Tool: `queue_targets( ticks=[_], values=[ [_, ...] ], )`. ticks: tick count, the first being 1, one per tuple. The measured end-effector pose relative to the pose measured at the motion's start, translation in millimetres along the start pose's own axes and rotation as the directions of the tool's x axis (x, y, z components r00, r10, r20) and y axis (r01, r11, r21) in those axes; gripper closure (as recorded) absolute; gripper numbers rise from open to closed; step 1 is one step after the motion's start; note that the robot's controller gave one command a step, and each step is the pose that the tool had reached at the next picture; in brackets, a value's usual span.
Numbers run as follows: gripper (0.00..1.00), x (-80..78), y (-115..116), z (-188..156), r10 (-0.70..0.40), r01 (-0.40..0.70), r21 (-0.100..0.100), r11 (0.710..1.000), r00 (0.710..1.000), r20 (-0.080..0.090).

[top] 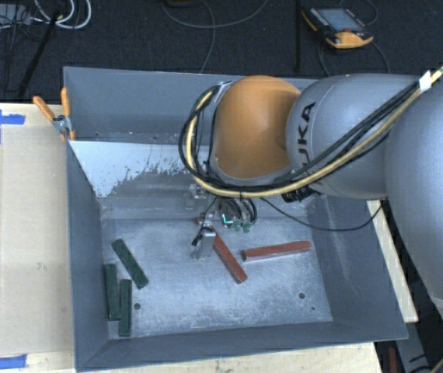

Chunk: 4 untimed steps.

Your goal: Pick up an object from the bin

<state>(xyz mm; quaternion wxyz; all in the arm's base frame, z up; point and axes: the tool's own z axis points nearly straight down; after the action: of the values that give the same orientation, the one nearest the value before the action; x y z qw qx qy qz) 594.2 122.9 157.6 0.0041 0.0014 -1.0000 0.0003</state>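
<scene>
My gripper (204, 243) hangs below the orange wrist cover, low over the middle of the bin floor. Its tip is right beside the upper left end of a reddish-brown flat bar (230, 259) that lies slanted down to the right. I cannot tell whether it touches that bar. A second reddish-brown bar (277, 250) lies nearly level just to the right, its left end close to the first bar.
Three dark green bars lie at the bin's lower left: one slanted (129, 263), and two upright side by side (111, 291) (124, 308). The arm and its cables cover the bin's back right part.
</scene>
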Motion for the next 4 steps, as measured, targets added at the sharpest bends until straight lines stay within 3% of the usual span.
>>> queue_targets(
  ticks=[1,2,3,4],
  values=[
    [0.00,9.6,-90.1,59.4,-0.205,0.205,0.003,0.979,0.979,0.002],
    [0.00,16.8,-89.7,87.9,0.036,-0.036,0.000,0.999,0.999,0.002],
    [1.00,14.3,-90.1,85.7,0.039,-0.039,-0.001,0.999,0.999,0.013],
    [1.00,-21.3,-95.9,85.7,-0.318,0.318,0.002,0.948,0.948,0.011]
  ],
)
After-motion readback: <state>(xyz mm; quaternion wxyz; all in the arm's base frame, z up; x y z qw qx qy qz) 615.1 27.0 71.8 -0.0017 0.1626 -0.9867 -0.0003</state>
